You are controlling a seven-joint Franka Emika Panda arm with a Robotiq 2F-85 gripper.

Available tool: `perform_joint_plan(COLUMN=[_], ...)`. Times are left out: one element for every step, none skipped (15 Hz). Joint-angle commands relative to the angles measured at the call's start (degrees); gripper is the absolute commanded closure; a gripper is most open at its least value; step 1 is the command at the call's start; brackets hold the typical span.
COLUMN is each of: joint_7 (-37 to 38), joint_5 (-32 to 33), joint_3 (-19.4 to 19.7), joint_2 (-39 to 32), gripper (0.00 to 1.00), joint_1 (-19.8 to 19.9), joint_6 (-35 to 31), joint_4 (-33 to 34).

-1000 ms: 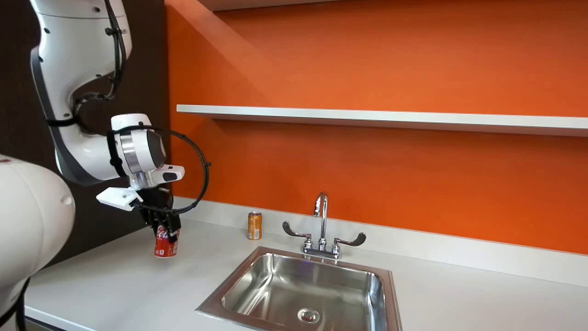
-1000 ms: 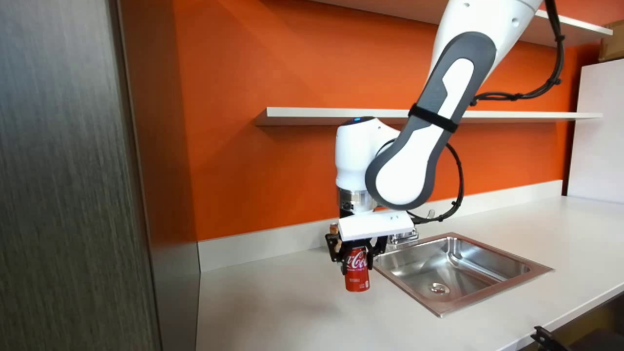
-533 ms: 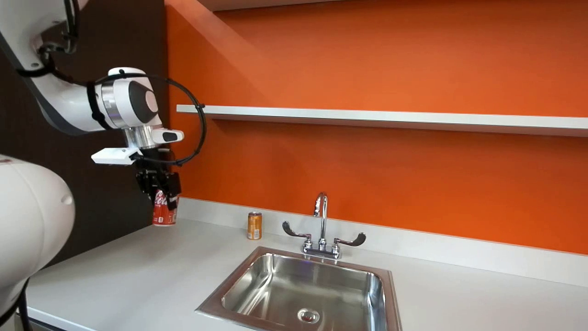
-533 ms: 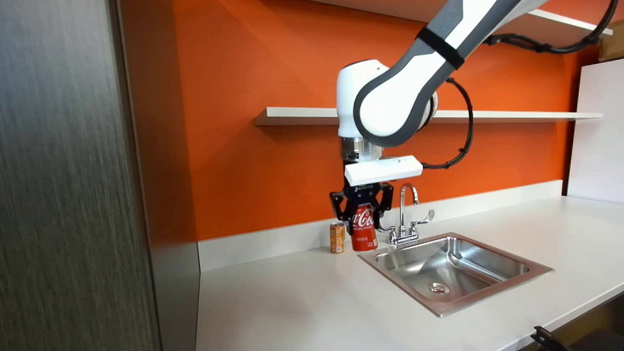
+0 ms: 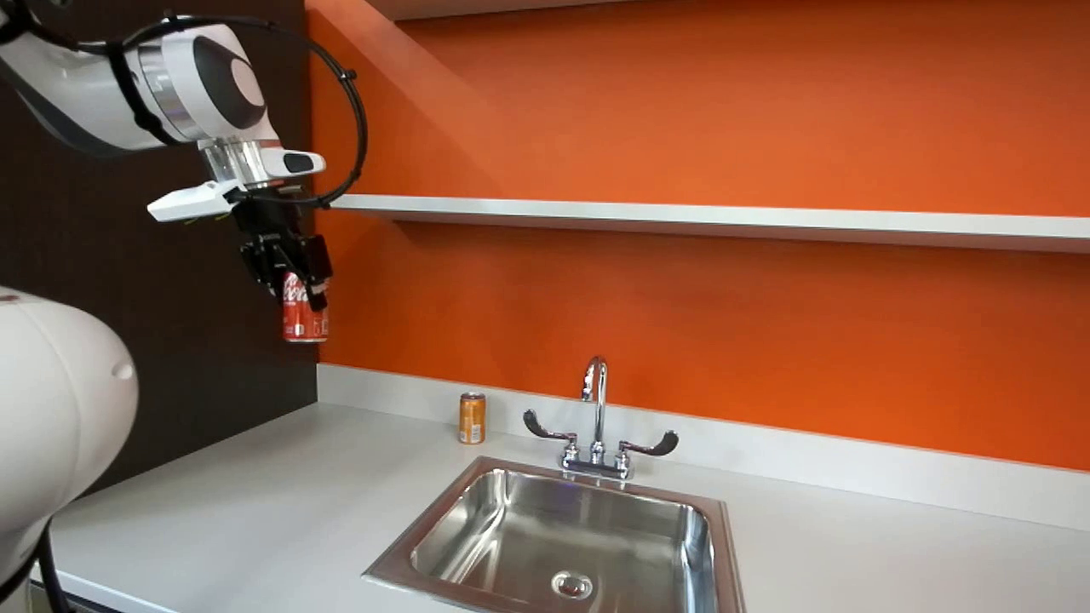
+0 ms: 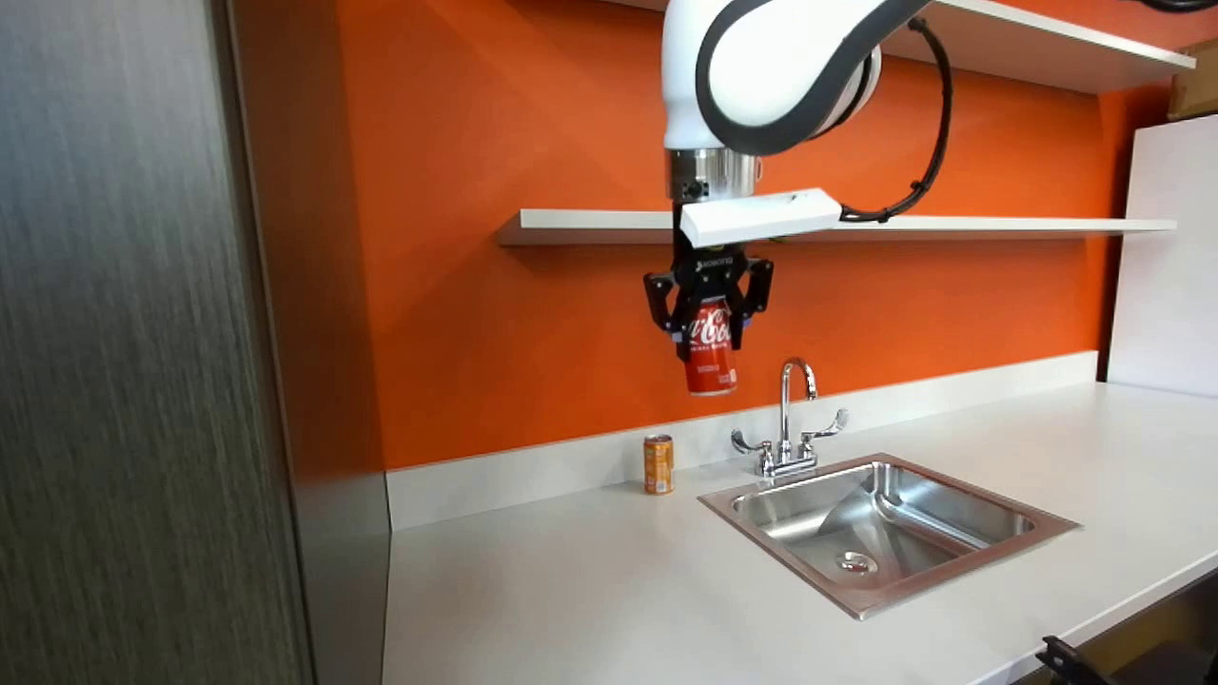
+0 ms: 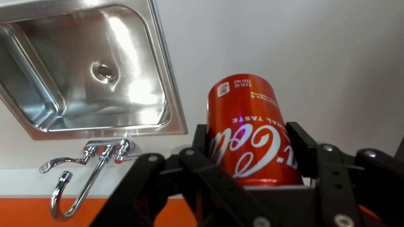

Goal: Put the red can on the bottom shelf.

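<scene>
My gripper (image 5: pixel 300 298) is shut on the red can (image 5: pixel 304 322), gripping its sides near the top. In an exterior view the gripper (image 6: pixel 710 344) holds the can (image 6: pixel 711 371) nearly upright, well above the counter. In the wrist view the black fingers (image 7: pixel 298 142) press both sides of the can (image 7: pixel 244 104); its top faces my palm and is hidden. The bottom shelf (image 5: pixel 681 214) (image 6: pixel 590 221) is a long white board on the orange wall, and it also shows behind the arm. The can appears lower than this shelf in both exterior views.
A small orange-tan can (image 5: pixel 472 418) stands on the counter by the backsplash. A steel sink (image 6: pixel 799 563) with a tall faucet (image 5: pixel 599 417) is set into the counter. Another shelf (image 6: pixel 1009 57) hangs higher. A dark panel (image 5: pixel 170 358) closes off one end.
The gripper has risen steadily with the red can held in it, from just above the counter to well above it. The orange-tan can has not moved.
</scene>
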State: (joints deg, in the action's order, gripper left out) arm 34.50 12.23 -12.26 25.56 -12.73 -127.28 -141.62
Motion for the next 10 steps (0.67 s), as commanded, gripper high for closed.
perform_joint_plan(joint_7=[-2.95,-3.27,-3.41,-3.91,-4.33,-4.49,-4.81,-4.52,-4.21,-3.8], joint_5=[-0.44,-0.21,0.07,0.37,0.52,0.7,0.75,1.23,1.63,2.03], joint_3=[-2.26,-2.44,-2.72,-2.91,-3.17,-3.52,-3.72,-4.22,-4.68,-5.26], joint_2=[4.62,5.69,6.63,7.52,7.94,8.4,8.66,8.62,8.62,7.78], gripper=[0.61,0.61,0.61,0.61,0.61,0.61,0.61,0.61,0.61,0.61], joint_1=[2.34,2.58,2.88,3.18,3.5,3.95,4.34,5.03,5.73,6.47], joint_6=[3.87,4.3,4.71,5.25,5.67,5.72,5.98,5.79,5.72,5.61], joint_4=[3.16,3.72,4.3,5.15,6.11,6.91,8.1,9.51,10.98,13.16])
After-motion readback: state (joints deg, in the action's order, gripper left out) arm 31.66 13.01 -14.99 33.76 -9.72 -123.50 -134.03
